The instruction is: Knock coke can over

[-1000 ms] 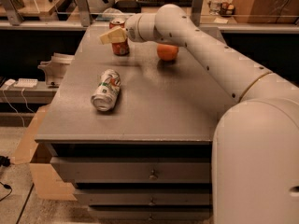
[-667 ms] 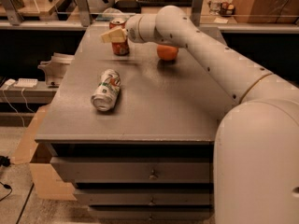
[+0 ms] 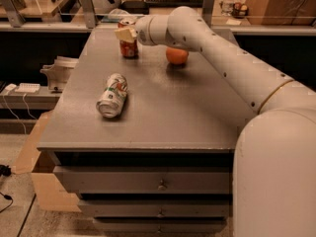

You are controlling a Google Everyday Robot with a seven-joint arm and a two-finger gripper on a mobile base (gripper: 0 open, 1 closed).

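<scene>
From the camera view, the coke can point(image 3: 129, 49) stood upright on the desk point(image 3: 197, 112), a little to the left of the orange point(image 3: 177, 56) and apart from it. The tool point(image 3: 126, 33) sat at the can's upper part, overlapping its near-left side. I could not tell whether it was released, clenched or touching the can. The arm point(image 3: 222, 53) reached in from the right, passing over and behind the orange.

I judged the can light, thin-walled and stiff enough to tip rather than crumple, with a smooth side that a push could slip along. A grasp seemed needed. A sideways shove high up, near the silver top, should topple it, whereas a low push would likely only slide it.

Open desk lay in front of the orange, broken only by 1 white-and-green can point(image 3: 112, 96) lying on its side, well left and forward of the orange. The desk's far edge ran close behind the orange and the coke can, and the left edge was not far beyond the can, so a fall that way risked a roll off. The orange could roll if the arm brushed it.
</scene>
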